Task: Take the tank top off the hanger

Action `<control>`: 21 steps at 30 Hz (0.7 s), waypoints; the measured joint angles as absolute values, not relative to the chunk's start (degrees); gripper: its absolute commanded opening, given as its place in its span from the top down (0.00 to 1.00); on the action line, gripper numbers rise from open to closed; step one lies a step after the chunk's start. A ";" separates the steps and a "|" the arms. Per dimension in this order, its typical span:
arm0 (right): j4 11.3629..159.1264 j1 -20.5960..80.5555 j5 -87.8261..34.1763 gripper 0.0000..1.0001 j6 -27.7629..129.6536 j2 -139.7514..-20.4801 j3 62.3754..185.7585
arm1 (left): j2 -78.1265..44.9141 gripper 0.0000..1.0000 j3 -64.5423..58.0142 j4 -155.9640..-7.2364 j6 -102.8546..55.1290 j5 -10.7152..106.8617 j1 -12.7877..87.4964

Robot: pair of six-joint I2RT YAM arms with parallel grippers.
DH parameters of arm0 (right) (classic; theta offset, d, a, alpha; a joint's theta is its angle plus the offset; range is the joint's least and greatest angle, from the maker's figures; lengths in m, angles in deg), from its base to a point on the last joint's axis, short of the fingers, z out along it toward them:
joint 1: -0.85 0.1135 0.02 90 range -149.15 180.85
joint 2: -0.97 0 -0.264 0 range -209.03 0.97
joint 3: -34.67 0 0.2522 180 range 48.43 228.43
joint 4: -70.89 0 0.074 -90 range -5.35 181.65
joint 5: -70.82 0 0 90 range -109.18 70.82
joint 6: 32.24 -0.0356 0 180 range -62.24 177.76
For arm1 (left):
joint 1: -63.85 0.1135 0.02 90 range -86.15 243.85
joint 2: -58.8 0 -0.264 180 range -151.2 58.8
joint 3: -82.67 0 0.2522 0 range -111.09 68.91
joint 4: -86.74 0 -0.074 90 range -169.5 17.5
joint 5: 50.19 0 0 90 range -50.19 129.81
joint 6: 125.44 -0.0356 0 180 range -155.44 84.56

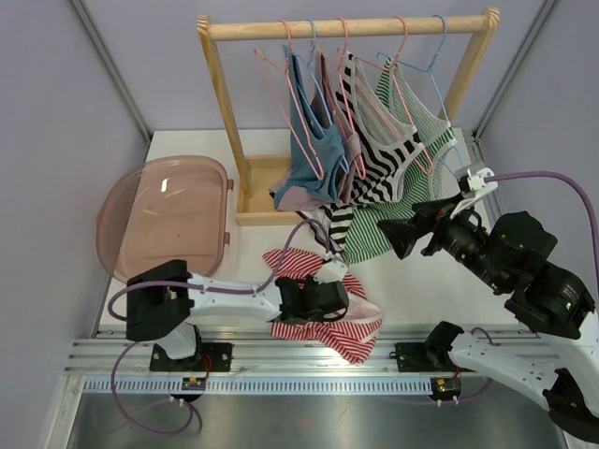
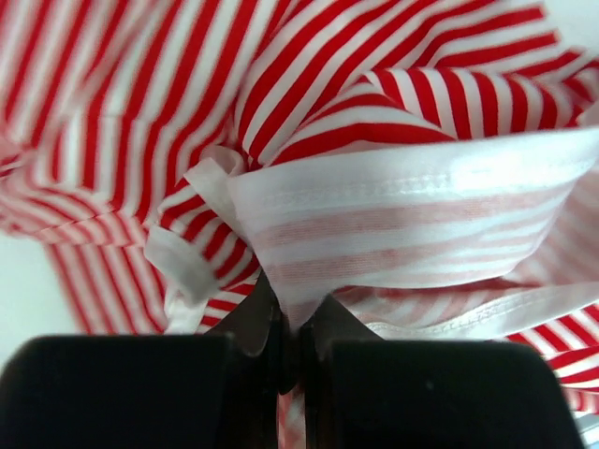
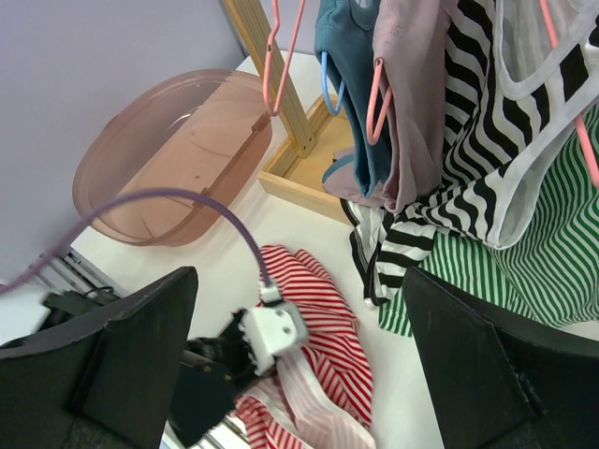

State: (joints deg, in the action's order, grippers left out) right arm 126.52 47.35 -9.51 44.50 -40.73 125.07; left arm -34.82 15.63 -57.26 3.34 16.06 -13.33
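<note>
A red-and-white striped tank top (image 1: 323,304) lies crumpled on the white table near the front edge, off any hanger. My left gripper (image 1: 339,297) is shut on a fold of it; in the left wrist view the two black fingers (image 2: 329,323) pinch the cloth's white hem (image 2: 412,206). The top also shows in the right wrist view (image 3: 323,323). My right gripper (image 1: 402,236) is open and empty, above the table right of the red top, in front of the hanging green striped top (image 1: 412,140).
A wooden rack (image 1: 346,28) holds several hangers with blue, mauve, black-striped and green-striped tops. One empty pink hanger (image 1: 281,94) hangs at the left. A pink translucent tub (image 1: 164,220) sits at the left. The rack's base tray (image 1: 257,187) stands behind.
</note>
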 measured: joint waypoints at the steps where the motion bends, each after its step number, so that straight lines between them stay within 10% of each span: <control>1: 126.52 47.35 -9.21 0.01 44.57 -40.71 125.07 | -33.27 1.00 15.59 -55.09 3.89 14.86 -13.36; 14: 126.54 47.35 -1.23 0.00 44.66 -41.71 124.99 | -8.03 1.00 -1.44 -26.53 6.75 -4.07 -8.68; 21: 126.08 47.35 0.45 0.01 44.02 -42.19 124.99 | -1.41 1.00 -6.86 -19.36 1.75 -5.03 12.22</control>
